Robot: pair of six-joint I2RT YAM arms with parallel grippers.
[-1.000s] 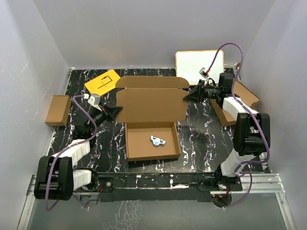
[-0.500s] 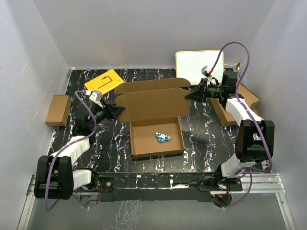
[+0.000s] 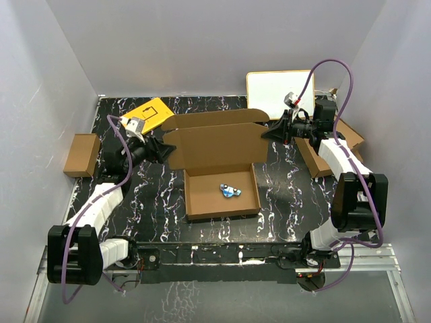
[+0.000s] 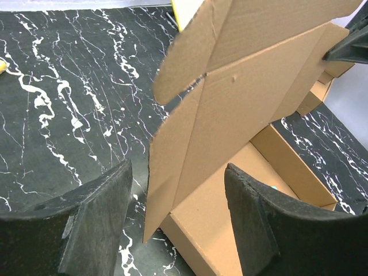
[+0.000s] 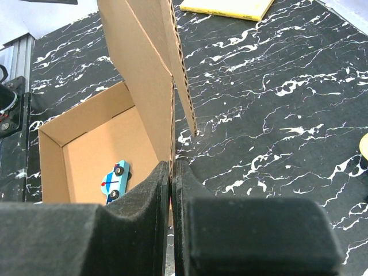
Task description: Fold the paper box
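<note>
Right wrist: paper box (image 5: 144, 75) edge inside right gripper (image 5: 171, 171).

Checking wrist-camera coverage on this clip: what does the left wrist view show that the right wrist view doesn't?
Left wrist only: the left gripper, open, straddling the raised lid of the paper box. Right wrist only: the right gripper seen shut on the lid's edge, and the blue toy car whole in the tray. Both: the box, lid up, on the black marbled table.

I see: black marbled bench (image 3: 289, 182); yellow card (image 3: 145, 114), far left; small brown box (image 3: 81, 155), left edge; white board (image 3: 278, 91), far right; blue toy car (image 3: 231, 191), centre; flat cardboard (image 3: 311, 161), right edge.
</note>
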